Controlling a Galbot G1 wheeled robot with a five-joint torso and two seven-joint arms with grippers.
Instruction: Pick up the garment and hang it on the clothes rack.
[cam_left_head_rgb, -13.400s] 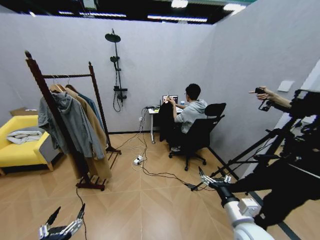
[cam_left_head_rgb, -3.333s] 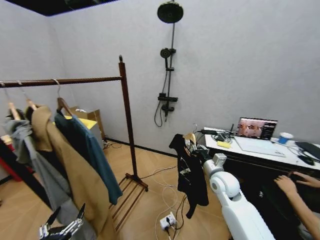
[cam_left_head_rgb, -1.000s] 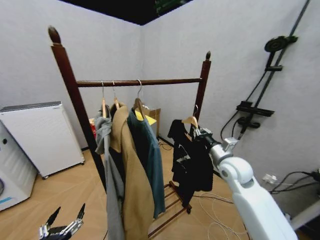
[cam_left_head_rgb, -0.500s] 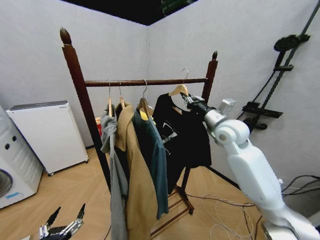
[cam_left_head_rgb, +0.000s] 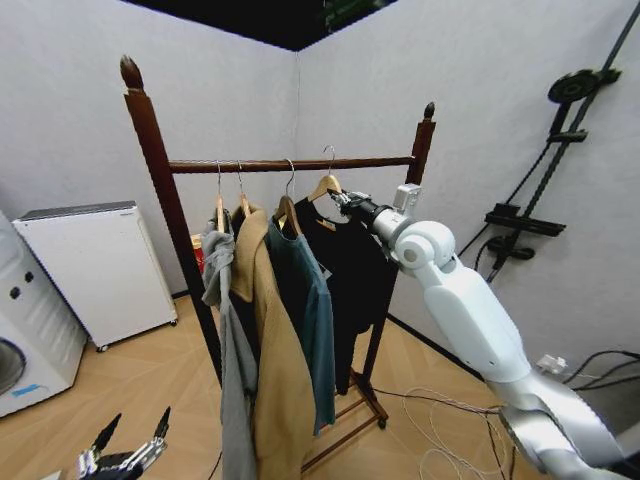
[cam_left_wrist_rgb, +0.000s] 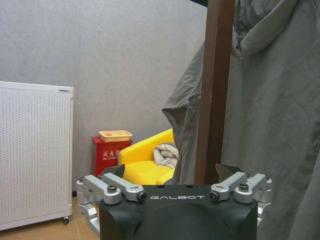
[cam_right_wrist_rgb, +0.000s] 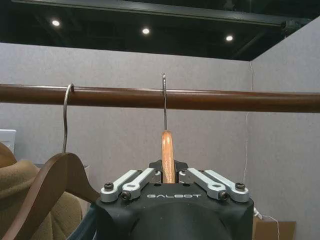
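Note:
The garment (cam_left_head_rgb: 352, 268), a black T-shirt on a light wooden hanger (cam_left_head_rgb: 323, 186), hangs at the clothes rack (cam_left_head_rgb: 158, 180), right of the other clothes. The hanger's wire hook (cam_left_head_rgb: 328, 153) reaches over the horizontal bar (cam_left_head_rgb: 262, 165). My right gripper (cam_left_head_rgb: 345, 200) is shut on the hanger's neck just under the hook. In the right wrist view the wooden neck (cam_right_wrist_rgb: 168, 150) stands between the gripper (cam_right_wrist_rgb: 168, 175) fingers, and the hook crosses the bar (cam_right_wrist_rgb: 225, 100). My left gripper (cam_left_head_rgb: 125, 452) hangs low at the left, open and holding nothing; the same gripper (cam_left_wrist_rgb: 175, 186) faces the near post (cam_left_wrist_rgb: 214, 90).
A teal shirt (cam_left_head_rgb: 312, 310), a tan coat (cam_left_head_rgb: 265, 360) and a grey hoodie (cam_left_head_rgb: 226, 330) fill the bar's left half. A white appliance (cam_left_head_rgb: 95, 265) stands by the left wall. A shower fitting (cam_left_head_rgb: 545, 140) is on the right wall, and cables (cam_left_head_rgb: 450, 420) lie on the floor.
My right gripper has carried the hanger left along the bar and lower, away from the far post; the hook now sits over the bar. The left arm has not moved.

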